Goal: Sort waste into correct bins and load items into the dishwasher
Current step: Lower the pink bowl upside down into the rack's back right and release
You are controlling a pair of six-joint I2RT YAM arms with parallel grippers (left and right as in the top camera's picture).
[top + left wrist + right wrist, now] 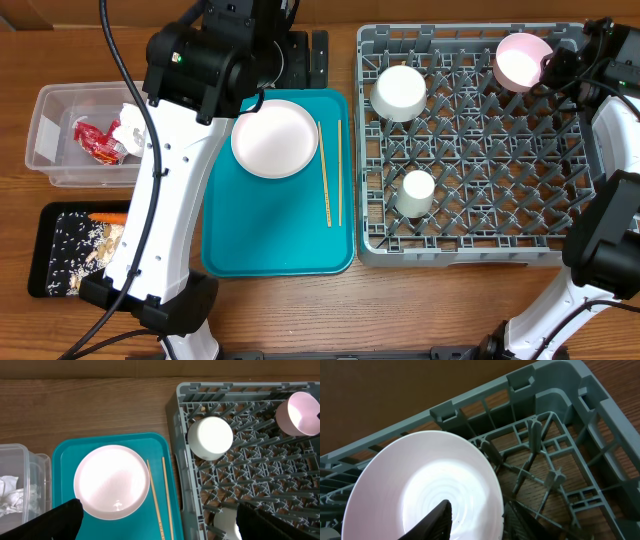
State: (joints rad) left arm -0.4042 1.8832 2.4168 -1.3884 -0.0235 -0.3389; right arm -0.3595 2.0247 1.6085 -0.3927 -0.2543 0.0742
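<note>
My right gripper [476,510] is partly open around the rim of a pinkish-white bowl [420,485], one finger inside and one outside. The bowl [523,60] leans in the far right corner of the grey dishwasher rack [480,150]. A white bowl [400,92] lies upside down at the rack's far left, and a small white cup [415,192] stands nearer the front. My left gripper [157,505] hangs wide open and empty above the teal tray [270,230]. On the tray are the pale round plate [111,481] and the chopsticks [159,495].
A clear tub [60,140] at the left holds a red wrapper [95,138] and crumpled paper [130,125]. In front of it a black tray [50,250] carries a carrot [108,216] and beige scraps [100,240]. The left arm crosses above both bins.
</note>
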